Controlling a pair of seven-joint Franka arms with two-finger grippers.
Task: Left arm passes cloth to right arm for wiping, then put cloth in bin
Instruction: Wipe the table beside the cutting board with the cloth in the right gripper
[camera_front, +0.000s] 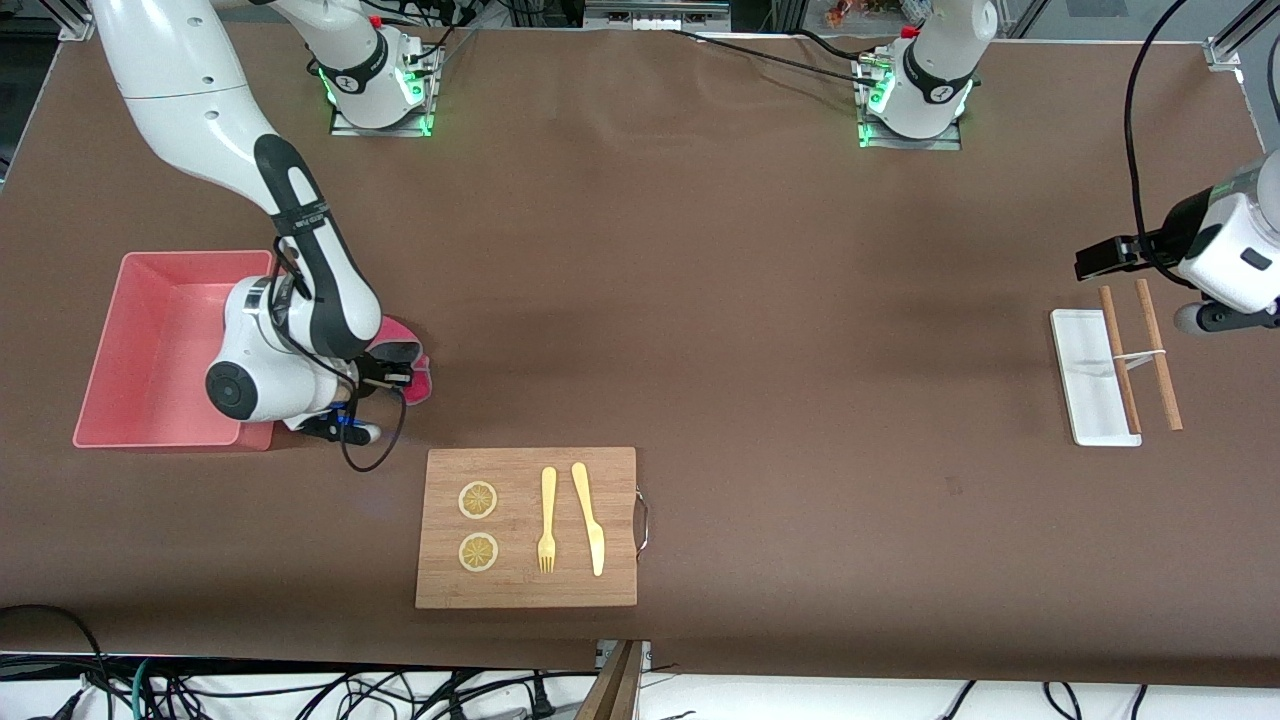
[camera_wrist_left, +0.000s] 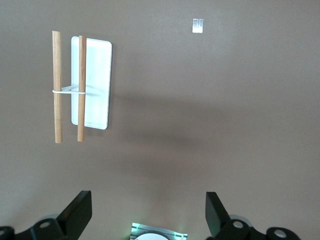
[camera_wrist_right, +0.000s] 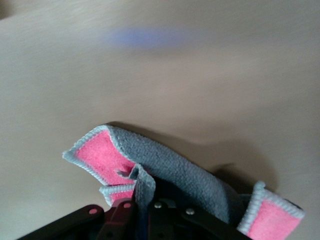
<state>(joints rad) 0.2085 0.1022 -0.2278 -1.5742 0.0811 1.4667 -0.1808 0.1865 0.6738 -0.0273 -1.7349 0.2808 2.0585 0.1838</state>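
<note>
The right gripper (camera_front: 385, 378), clamped on the small pink-and-grey cloth (camera_front: 412, 362), should clear the salmon-pink plastic bin's (camera_front: 150, 340) wall before releasing; the left gripper (camera_wrist_left: 147, 212) waits open.

Even, bright overhead light; soft shadows lie on the brown surface (camera_front: 760, 300). The right wrist view is motion-blurred, with a blue smear.

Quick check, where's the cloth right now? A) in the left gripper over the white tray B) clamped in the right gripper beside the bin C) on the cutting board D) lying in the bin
B: the right gripper has its jaws shut on the cloth, just beside the bin, while the left gripper is open and holds nothing, near the white tray.
</note>
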